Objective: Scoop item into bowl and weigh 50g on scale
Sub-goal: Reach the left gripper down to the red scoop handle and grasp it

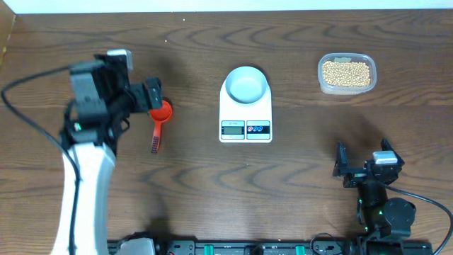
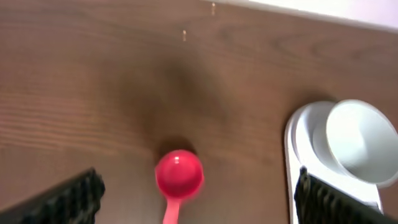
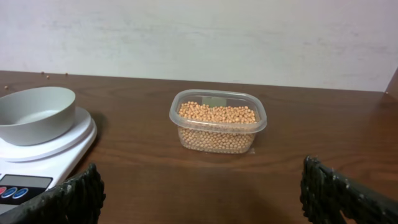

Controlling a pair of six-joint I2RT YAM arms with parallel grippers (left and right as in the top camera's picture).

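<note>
You risked knocking the red scoop (image 1: 160,117) askew: your left gripper (image 1: 154,98) hung above it, jaws wide and empty. Your right gripper (image 1: 362,160), also released, sat near the table's (image 1: 283,202) front edge. The beans (image 1: 346,72) lay in the tub (image 1: 322,85) toward the far right corner, the bowl (image 1: 246,83) empty on the scale (image 1: 245,113).

Overhead: even, moderate light; soft, diffuse shadows on the table (image 1: 212,205). My left wrist view: blurred throughout, red scoop (image 2: 178,176) soft-edged. My right wrist view: sharp at mid-distance, wall (image 3: 199,37) bright.
</note>
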